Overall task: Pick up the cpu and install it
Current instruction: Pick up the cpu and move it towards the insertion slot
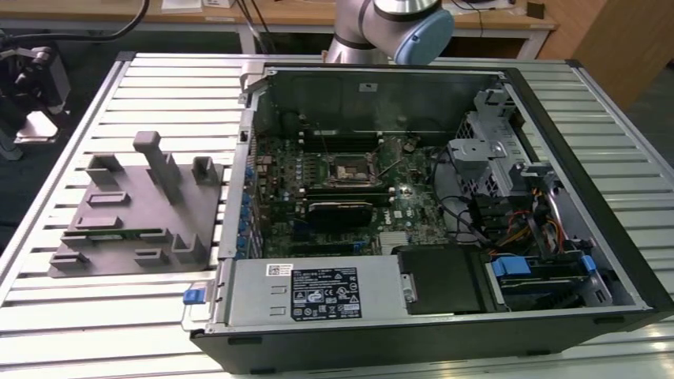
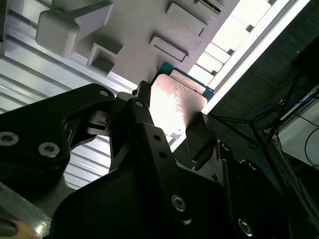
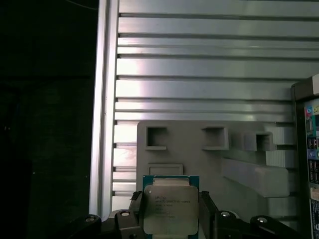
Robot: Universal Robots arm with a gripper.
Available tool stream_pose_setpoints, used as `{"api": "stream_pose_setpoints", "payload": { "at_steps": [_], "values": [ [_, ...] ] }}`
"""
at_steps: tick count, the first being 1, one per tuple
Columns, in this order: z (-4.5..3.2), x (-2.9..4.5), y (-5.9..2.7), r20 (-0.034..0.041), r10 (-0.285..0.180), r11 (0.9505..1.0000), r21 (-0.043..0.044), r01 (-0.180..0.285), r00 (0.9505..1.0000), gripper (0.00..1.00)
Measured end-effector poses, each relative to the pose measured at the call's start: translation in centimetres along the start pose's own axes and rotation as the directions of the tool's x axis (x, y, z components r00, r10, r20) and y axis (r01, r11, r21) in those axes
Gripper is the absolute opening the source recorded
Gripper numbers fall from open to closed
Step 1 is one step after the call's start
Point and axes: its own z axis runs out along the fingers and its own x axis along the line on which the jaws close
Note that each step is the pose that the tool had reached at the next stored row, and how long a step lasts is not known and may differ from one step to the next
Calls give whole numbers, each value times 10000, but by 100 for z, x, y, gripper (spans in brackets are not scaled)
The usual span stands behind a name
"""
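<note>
Tool point(image 3: 171, 213) grips one cpu point(image 3: 170, 201), one holder point(image 3: 185, 149) behind.

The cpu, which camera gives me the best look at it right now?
The first wrist view: the cpu faces the camera flat-on, held in the gripper. The second wrist view shows the cpu tilted, glare-washed and partly behind the gripper. The exterior view shows the computer case.

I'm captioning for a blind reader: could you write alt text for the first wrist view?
The gripper clamps the cpu, silvery top facing the camera, in front of the grey plastic holder on a slatted metal table.
</note>
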Motion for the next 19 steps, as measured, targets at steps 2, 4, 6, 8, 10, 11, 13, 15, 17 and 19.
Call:
{"api": "stream_pose_setpoints", "payload": {
  "at_steps": [2,4,6,8,10,11,13,15,17,19],
  "values": [
    [-45,0,5,-1,0,10000,-5,0,10000,53],
    [-88,-1,10,0,0,10000,-10,0,10000,53],
    [-128,-1,15,0,0,10000,-16,0,10000,53],
    [-169,-2,20,0,0,10000,-21,0,10000,53],
    [-207,-2,24,1,0,10000,-27,0,10000,53],
    [-227,-3,26,1,0,10000,-30,0,10000,53],
    [-268,-3,31,0,0,10000,-33,0,10000,53],
    [-307,-4,36,0,0,10000,-34,0,10000,53],
    [-352,-5,41,2,0,10000,-35,0,10000,53],
    [-401,-5,47,0,0,10000,-35,0,10000,53]
  ]
}}
